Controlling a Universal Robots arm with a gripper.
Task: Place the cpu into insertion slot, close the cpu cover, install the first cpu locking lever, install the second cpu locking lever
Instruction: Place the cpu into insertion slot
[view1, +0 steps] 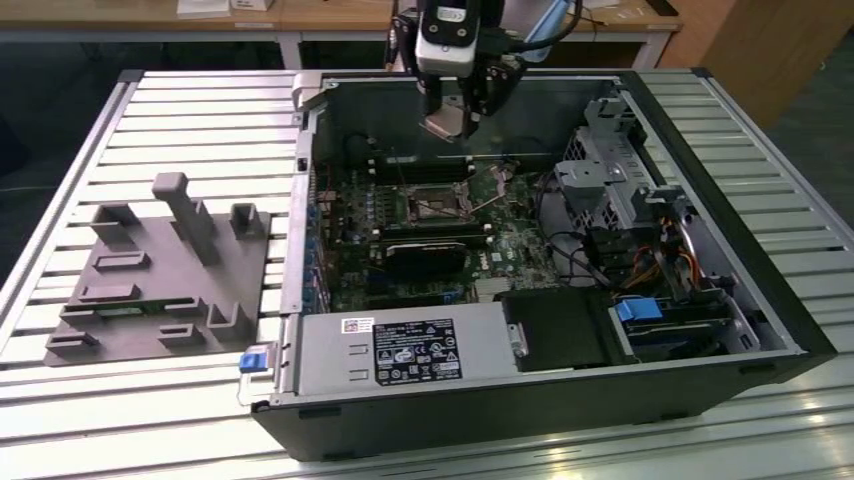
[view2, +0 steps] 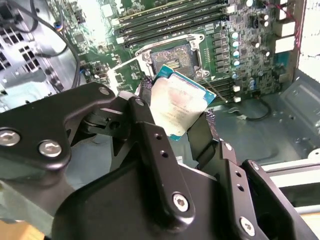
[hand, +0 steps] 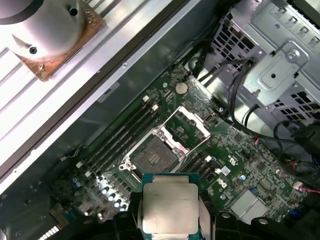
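Observation:
My gripper hangs over the back of the open computer case, shut on the cpu. In both wrist views the cpu is a flat square chip with a dull silver top, pinched at two opposite edges by the black fingers. The insertion slot lies bare on the green board, some way below the chip. The cpu cover, a silvery frame, stands swung open beside the slot. In the exterior view the slot sits mid-board, nearer the front than the gripper.
Memory slots run along both sides of the slot. A black block lies on the board near the slot. A metal drive cage with cables fills the case's right. A grey holder fixture sits on the slatted table at the exterior view's left.

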